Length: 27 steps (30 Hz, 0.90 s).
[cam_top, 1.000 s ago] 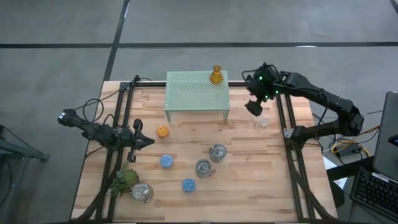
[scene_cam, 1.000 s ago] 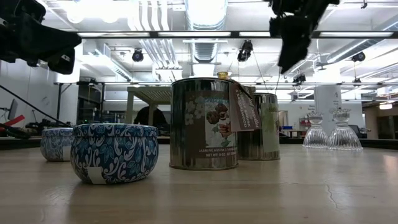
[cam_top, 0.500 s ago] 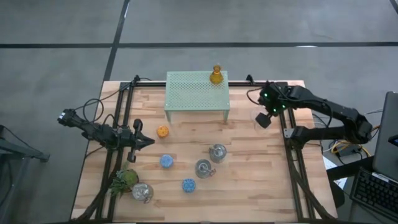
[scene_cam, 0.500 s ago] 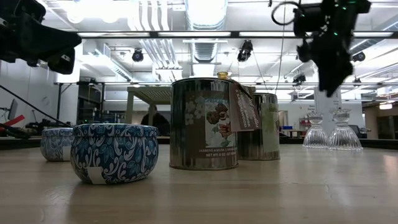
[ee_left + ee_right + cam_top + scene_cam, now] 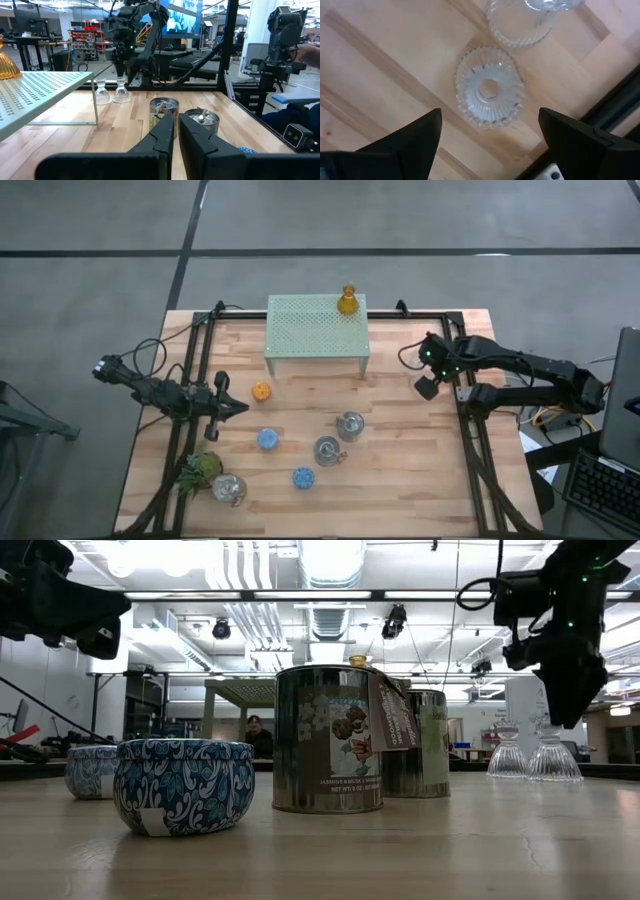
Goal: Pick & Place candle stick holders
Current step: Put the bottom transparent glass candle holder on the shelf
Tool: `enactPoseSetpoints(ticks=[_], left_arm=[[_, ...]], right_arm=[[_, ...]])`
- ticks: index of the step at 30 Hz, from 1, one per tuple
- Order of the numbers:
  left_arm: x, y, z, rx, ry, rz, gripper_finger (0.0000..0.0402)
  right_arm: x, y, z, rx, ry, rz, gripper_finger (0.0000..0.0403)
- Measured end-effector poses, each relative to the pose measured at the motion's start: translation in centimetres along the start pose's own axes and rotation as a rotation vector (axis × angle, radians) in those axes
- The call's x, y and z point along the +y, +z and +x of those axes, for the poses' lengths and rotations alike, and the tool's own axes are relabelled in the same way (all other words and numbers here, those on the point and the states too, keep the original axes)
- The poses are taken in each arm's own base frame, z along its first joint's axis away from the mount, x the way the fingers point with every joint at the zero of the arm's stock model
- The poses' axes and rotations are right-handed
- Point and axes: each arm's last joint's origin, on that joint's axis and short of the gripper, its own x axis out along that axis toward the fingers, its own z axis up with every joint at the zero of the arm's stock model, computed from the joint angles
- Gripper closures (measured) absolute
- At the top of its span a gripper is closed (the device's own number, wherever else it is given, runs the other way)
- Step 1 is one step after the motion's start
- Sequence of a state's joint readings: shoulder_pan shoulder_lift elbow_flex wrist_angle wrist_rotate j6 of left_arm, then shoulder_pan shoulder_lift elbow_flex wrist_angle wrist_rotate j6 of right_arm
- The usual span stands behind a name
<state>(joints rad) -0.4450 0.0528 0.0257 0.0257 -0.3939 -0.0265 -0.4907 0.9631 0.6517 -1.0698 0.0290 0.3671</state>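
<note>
Clear ribbed glass, two small holders point(image 5: 490, 93) side by side near the tabletop's point(image 5: 400, 470) right edge, and the right gripper point(image 5: 487, 130) hangs straight above one with its fingers point(image 5: 417, 132) spread wide apart, gripping nothing. An amber holder point(image 5: 347, 301) sits on the pale-green mesh stand point(image 5: 316, 327). The orange one point(image 5: 261, 391), blue tins point(image 5: 267, 439) and silvery tins point(image 5: 350, 424) stand mid-table. The left gripper point(image 5: 240, 407) waits at the left side, fingers together

On the desk point(image 5: 400, 480), one holder point(image 5: 347, 301) stands on the stand point(image 5: 316, 326) at the back, two glass holders point(image 5: 529, 753) sit right, tins point(image 5: 338, 438) in front, plant point(image 5: 201, 469) front-left.
</note>
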Motion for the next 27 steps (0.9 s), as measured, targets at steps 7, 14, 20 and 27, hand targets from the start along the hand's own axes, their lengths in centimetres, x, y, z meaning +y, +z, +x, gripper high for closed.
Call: enactPoseSetpoints(ticks=[7, 14, 20, 27], left_arm=[[0.0, 0.0, 0.0, 0.000, 0.000, 0.000, 0.0371], [0.0, 0.0, 0.0, 0.000, 0.000, 0.000, 0.0371], [0.0, 0.0, 0.0, 0.000, 0.000, 0.000, 0.0371], [0.0, 0.0, 0.0, 0.000, 0.000, 0.000, 0.0371]], right_arm=[[0.8, 0.0, 0.3, -0.049, -0.001, 0.108, 0.0079], [1.7, -0.4, 1.3, -0.110, -0.031, 0.133, 0.0079], [2.1, -0.8, 2.4, -0.146, -0.021, 0.124, 0.0103], [2.5, -1.1, 3.4, -0.179, 0.011, 0.096, 0.0166]])
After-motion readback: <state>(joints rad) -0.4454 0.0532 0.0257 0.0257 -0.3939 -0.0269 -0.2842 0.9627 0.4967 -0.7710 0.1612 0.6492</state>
